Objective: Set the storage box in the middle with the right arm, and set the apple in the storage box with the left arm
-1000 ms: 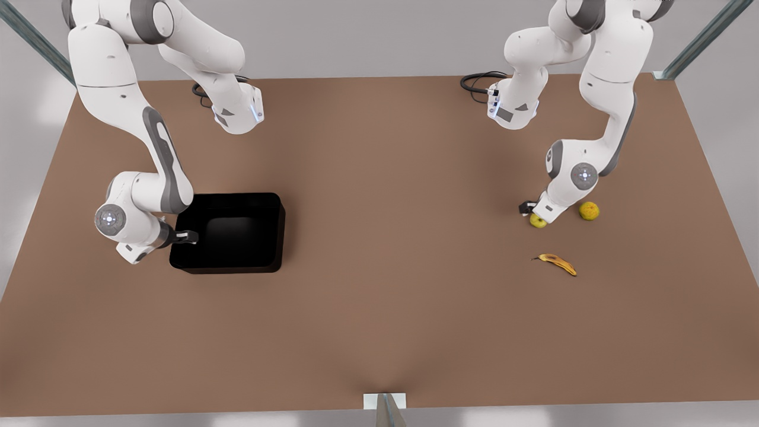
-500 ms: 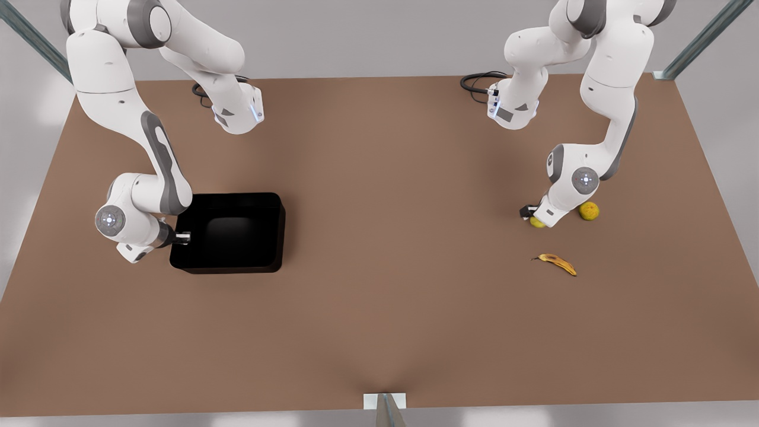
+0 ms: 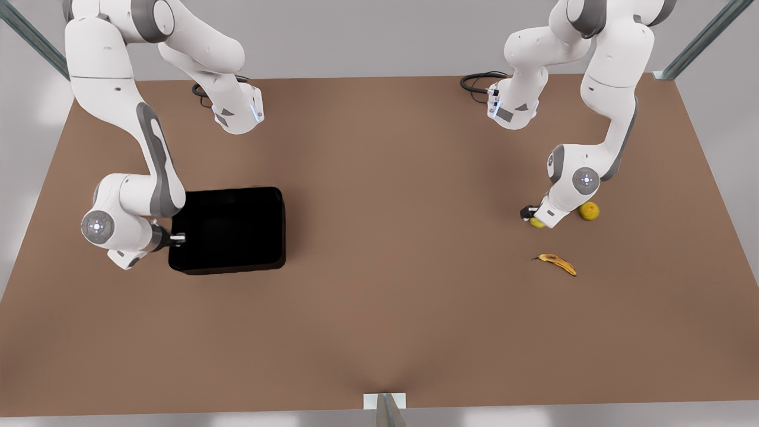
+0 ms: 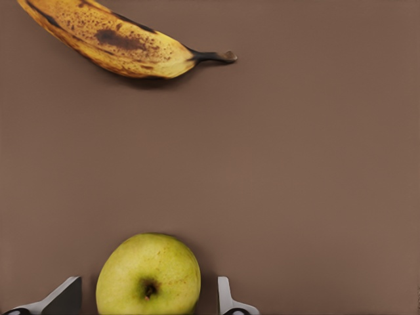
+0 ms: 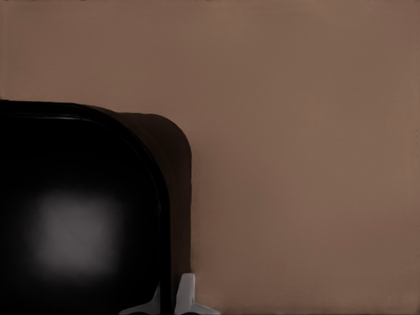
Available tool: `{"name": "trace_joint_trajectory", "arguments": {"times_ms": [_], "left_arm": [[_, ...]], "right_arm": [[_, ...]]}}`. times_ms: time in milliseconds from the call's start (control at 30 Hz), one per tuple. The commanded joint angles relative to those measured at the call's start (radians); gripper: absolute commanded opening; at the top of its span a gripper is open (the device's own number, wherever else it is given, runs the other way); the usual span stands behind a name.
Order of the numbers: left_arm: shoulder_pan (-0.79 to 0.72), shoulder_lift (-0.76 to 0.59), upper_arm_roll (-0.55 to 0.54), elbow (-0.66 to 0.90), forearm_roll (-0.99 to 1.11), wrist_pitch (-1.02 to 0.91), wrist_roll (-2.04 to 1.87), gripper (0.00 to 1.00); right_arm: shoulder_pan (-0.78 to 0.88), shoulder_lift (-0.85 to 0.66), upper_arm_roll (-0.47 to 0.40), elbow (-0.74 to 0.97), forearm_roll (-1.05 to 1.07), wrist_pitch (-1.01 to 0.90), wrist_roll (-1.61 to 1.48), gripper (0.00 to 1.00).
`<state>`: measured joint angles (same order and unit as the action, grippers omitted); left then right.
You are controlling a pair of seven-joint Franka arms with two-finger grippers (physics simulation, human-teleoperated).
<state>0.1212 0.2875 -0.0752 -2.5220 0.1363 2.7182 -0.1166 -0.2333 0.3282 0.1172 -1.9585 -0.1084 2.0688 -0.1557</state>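
Observation:
The black storage box (image 3: 237, 231) (image 5: 79, 216) sits on the brown table at the front view's left. My right gripper (image 3: 178, 238) (image 5: 172, 298) is shut on its left wall, one finger inside and one outside. At the front view's right lies the yellow-green apple (image 3: 536, 223) (image 4: 149, 275), stem dimple facing the wrist camera. My left gripper (image 3: 532, 216) (image 4: 147, 285) is down over it and open, a finger on each side with small gaps, and the hand hides most of the apple in the front view.
A brown-spotted banana (image 3: 556, 263) (image 4: 111, 39) lies just in front of the apple. An orange-yellow fruit (image 3: 589, 210) rests beside the left arm's wrist. Black cables (image 3: 477, 80) lie at the table's back edge. Bare table spans the middle.
The right gripper closed on the box wall and drew slightly toward the front view's left; the box shifted and tipped with it. The left gripper sank a little lower around the apple.

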Motion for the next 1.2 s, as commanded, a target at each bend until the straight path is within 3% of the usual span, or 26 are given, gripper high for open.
{"name": "trace_joint_trajectory", "arguments": {"times_ms": [0, 133, 533, 900, 933, 967, 1033, 1067, 1100, 1167], "left_arm": [[0.0, -0.001, 0.0, 0.0, 0.0, 0.0, 0.0, 1.0], [0.002, 0.001, 0.0, 0.0, 0.0, 0.0, 0.002, 1.0], [0.003, 0.001, 0.0, 0.002, 0.0, 0.0, 0.006, 1.0], [0.003, 0.001, 0.0, 0.002, 0.0, 0.0, 0.006, 1.0], [0.003, 0.001, 0.0, 0.002, 0.0, 0.0, 0.006, 1.0], [0.003, 0.001, 0.0, 0.002, 0.0, 0.0, 0.006, 1.0], [0.003, 0.001, 0.0, 0.002, 0.0, 0.0, 0.006, 1.0], [0.003, 0.001, 0.0, 0.002, 0.0, 0.0, 0.006, 0.95], [0.003, 0.001, 0.0, 0.002, 0.0, 0.0, 0.006, 0.79], [0.003, -0.001, 0.0, 0.002, 0.0, 0.0, 0.006, 0.7]], "right_arm": [[0.0, 0.0, 0.001, 0.009, -0.004, -0.009, 0.002, 0.21], [0.02, 0.022, 0.105, 0.132, 0.006, -0.079, 0.107, 0.21], [0.512, 0.334, 0.105, 0.658, 0.095, -0.223, 0.631, 0.21], [0.641, 0.519, 0.104, 0.823, 0.127, -0.184, 0.772, 0.21], [0.641, 0.523, 0.105, 0.823, 0.127, -0.182, 0.772, 0.47], [0.646, 0.526, 0.104, 0.823, 0.127, -0.157, 0.772, 1.0], [0.646, 0.526, 0.105, 0.823, 0.127, -0.156, 0.771, 1.0], [0.644, 0.526, 0.105, 0.823, 0.127, -0.157, 0.772, 1.0], [0.644, 0.525, 0.105, 0.823, 0.128, -0.159, 0.772, 1.0], [0.635, 0.515, 0.105, 0.825, 0.133, -0.176, 0.769, 1.0]]}}
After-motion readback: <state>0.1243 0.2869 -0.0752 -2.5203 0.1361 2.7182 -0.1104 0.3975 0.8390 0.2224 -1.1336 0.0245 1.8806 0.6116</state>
